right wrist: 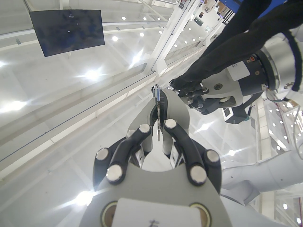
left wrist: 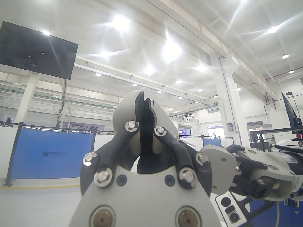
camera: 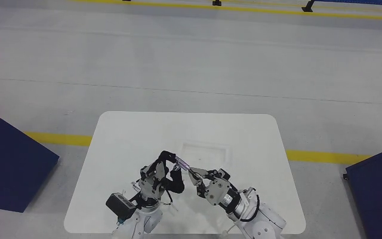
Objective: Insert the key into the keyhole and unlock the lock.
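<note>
where right jaws meet, key (right wrist: 158,116) sits edgewise.

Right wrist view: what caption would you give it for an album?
Right gripper pinching a thin metal key edge-on, the left gripper close by.

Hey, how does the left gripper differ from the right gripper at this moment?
The right gripper is shut on the key, a thin metal blade seen edge-on between its pads; the left gripper has its black pads shut on the black-sleeved lock. From the top, the left gripper's tip lies farther from the robot than the right gripper's. Both are raised above the white table, tips nearly meeting.
</note>
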